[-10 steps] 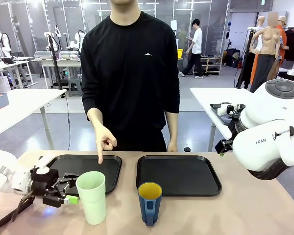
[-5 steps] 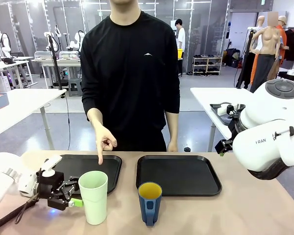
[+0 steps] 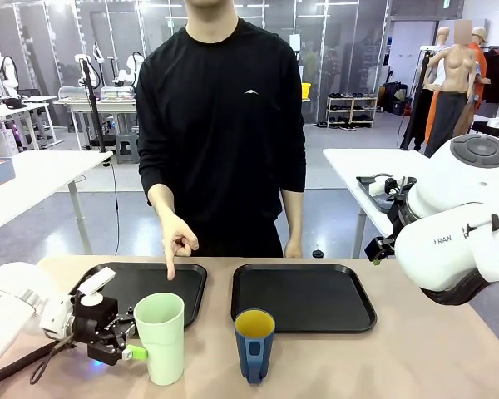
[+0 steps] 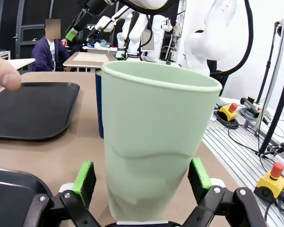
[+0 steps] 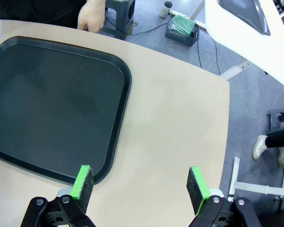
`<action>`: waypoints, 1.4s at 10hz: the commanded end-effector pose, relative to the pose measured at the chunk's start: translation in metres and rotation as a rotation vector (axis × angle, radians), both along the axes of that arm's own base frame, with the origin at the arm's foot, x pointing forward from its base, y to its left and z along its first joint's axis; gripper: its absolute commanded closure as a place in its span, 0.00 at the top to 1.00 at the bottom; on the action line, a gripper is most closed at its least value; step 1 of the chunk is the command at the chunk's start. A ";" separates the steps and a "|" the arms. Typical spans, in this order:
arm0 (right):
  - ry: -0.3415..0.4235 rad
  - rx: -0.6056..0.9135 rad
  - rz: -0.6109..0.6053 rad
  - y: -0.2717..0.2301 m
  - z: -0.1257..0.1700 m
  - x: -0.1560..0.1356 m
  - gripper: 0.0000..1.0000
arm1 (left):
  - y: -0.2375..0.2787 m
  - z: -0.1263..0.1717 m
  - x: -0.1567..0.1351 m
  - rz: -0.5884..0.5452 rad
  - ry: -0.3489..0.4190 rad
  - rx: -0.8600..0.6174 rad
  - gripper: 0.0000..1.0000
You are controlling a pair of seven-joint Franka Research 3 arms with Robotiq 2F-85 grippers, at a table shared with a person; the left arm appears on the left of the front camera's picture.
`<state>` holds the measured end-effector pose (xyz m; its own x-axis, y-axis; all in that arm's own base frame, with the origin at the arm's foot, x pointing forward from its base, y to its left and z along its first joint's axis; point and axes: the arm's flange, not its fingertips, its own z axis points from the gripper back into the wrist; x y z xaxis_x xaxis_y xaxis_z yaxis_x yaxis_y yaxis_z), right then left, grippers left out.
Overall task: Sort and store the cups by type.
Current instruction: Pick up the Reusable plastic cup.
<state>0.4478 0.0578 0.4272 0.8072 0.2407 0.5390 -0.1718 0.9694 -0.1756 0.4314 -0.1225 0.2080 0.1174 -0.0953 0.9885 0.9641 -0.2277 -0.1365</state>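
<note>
My left gripper point(image 4: 142, 182) sits released at lower left in the front view, pads flanking the tumbler point(image 4: 151, 142). My right gripper point(image 5: 139, 182) hangs released and empty over the table point(image 5: 175, 118), tray point(image 5: 52, 104) at upper left.

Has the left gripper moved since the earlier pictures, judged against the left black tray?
Yes. The left gripper has slid toward the picture's right in front of the left tray, and its fingers now flank the green tumbler.

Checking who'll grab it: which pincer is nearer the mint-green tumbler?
Left. The left pincer straddles the tumbler near its base; the right pincer hangs open over the table by the right tray.
</note>
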 end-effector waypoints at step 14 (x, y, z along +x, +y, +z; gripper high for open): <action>0.001 -0.007 0.004 0.000 0.000 0.000 1.00 | -0.033 -0.010 -0.003 -0.153 -0.017 -0.081 1.00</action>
<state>0.4478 0.0578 0.4272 0.8072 0.2407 0.5390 -0.1718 0.9694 -0.1756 0.4222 -0.1530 0.2013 0.1144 -0.0492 0.9922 0.9241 -0.3612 -0.1245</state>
